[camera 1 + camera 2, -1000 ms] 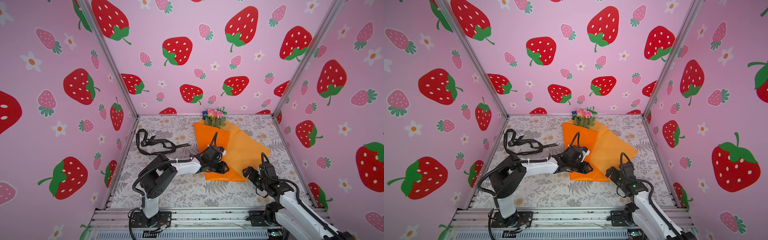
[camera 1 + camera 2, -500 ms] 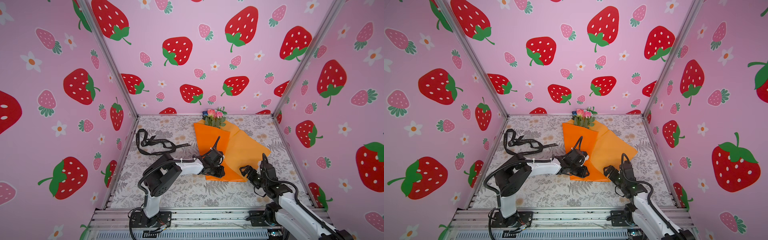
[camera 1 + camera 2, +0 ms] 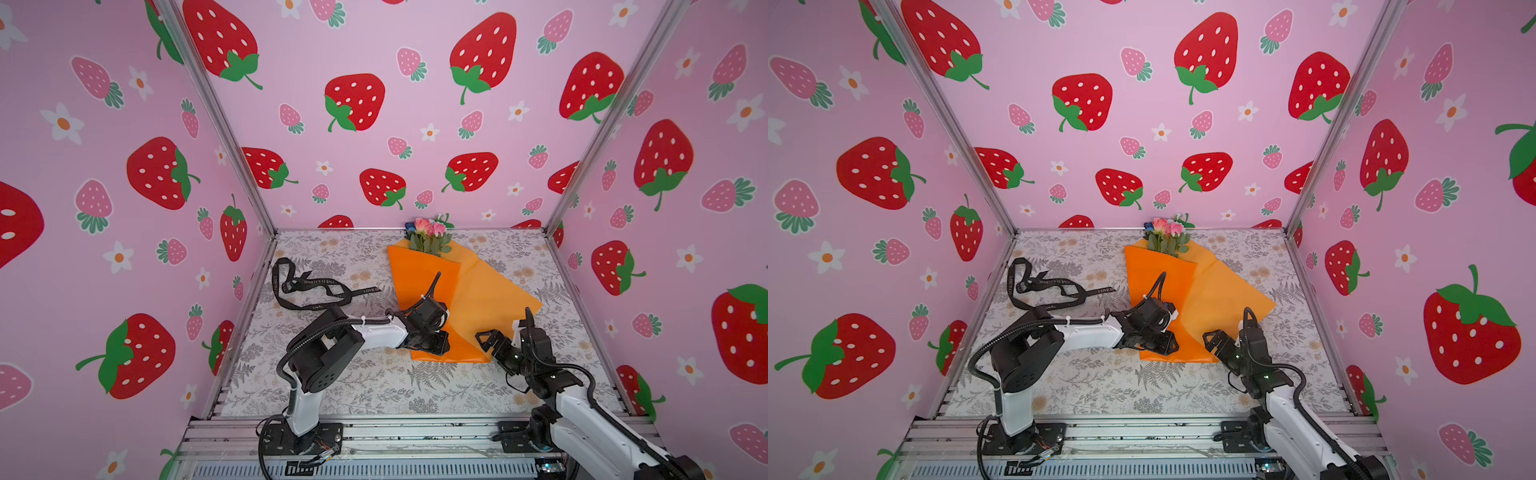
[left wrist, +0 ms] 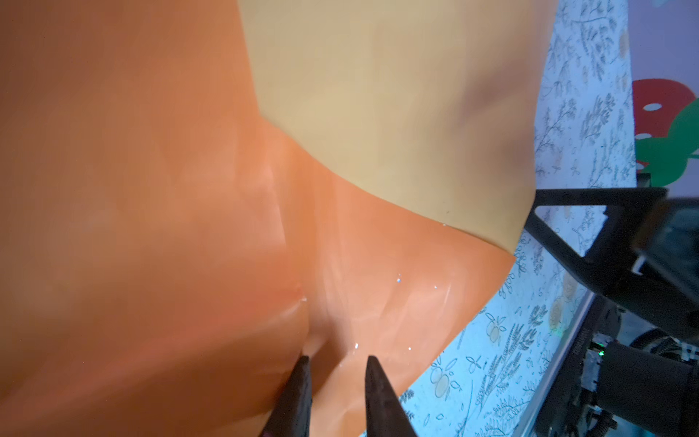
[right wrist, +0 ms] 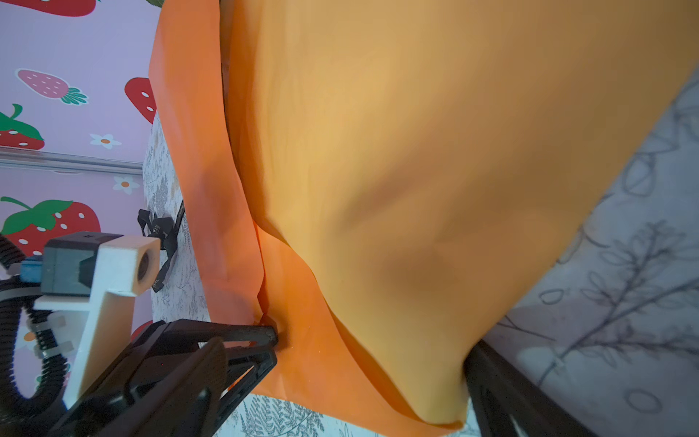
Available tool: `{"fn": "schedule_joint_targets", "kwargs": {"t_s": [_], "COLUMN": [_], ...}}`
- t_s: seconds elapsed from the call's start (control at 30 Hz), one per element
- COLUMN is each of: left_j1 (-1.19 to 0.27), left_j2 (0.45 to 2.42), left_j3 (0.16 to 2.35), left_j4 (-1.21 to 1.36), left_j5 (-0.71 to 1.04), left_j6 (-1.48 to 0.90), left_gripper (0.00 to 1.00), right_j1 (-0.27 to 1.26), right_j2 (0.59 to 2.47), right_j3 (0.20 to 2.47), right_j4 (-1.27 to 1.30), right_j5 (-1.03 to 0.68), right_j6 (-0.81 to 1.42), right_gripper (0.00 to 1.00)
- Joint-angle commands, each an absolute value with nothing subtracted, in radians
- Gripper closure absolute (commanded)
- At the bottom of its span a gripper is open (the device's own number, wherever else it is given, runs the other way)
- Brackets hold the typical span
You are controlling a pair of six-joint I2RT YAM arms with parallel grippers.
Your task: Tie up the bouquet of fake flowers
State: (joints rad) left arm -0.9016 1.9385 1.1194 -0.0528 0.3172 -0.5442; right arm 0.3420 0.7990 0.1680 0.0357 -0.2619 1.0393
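Left fingers [image 4: 293,397] narrower on orange paper [image 4: 151,189]

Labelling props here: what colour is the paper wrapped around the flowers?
The paper is orange, its other flap paler yellow-orange; a top view shows it best.

bouquet [image 3: 469,291] fills centre; ribbon [image 3: 316,282] left; front mat [image 3: 374,386] free

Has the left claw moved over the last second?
Yes. The left claw has come down a little over the orange paper.
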Motion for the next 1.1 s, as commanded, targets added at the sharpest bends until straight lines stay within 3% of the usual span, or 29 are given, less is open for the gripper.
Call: {"fn": "schedule_joint_targets", "kwargs": {"t_s": [0.0, 0.7, 0.9, 1.07], "left_j1": [-0.905, -0.906, -0.905, -0.906], "left_j2": [1.955, 1.933, 1.924, 1.919], "left_j3": [1.119, 1.083, 1.077, 1.08], "left_j4": [-0.083, -0.047, -0.042, -0.047], "left_j5": [0.328, 0.345, 0.344, 0.348], "left_j6": [-0.538, -0.532, -0.533, -0.529], "left_gripper": [0.73, 0.74, 0.74, 0.74], "right_j1": [0.336, 0.312, 0.274, 0.244], "right_j2": [0.83, 1.183, 1.335, 1.424], "right_j3": [0.16, 0.434, 0.516, 0.579], "right_j4": [0.128, 0.291, 0.305, 0.288], "right_j5": [-0.291, -0.243, -0.305, -0.383], "right_j6": [1.013, 0.677, 0.628, 0.592], "right_gripper": [0.0, 0.07, 0.09, 0.25]}}
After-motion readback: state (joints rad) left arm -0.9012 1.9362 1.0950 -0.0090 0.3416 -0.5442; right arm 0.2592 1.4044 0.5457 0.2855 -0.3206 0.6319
